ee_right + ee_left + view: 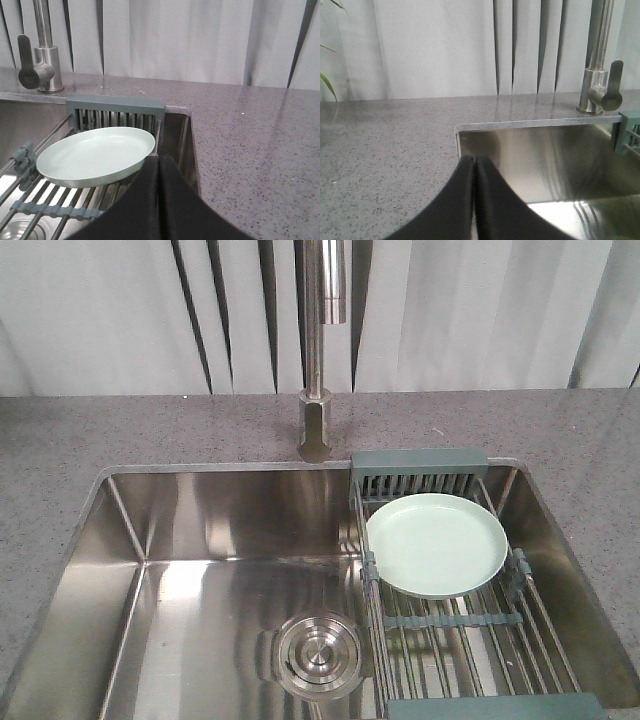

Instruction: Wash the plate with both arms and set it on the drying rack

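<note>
Here the plate (437, 543) lies flat on the drying rack (450, 625), face up, its far edge close to the slotted box section (420, 472) at the rack's back end. Its underside rests on the steel rods, and a grey-green cross bar (455, 620) runs beneath the rods just in front of it. The rack spans the right part of the sink (200, 530), from the back wall toward the front edge. In the sink floor, left of the rack, sits the round steel drain (318, 652). Behind the sink the faucet (320, 350) rises from the speckled grey countertop (100, 435), with pale curtains behind.

My right gripper (158, 162) hangs back in front of the sink, apart from the plate; its two black fingers are pressed together with nothing between them. My left gripper (475, 162) is back in front of the sink, well apart from the plate, fingers likewise closed on nothing.
</note>
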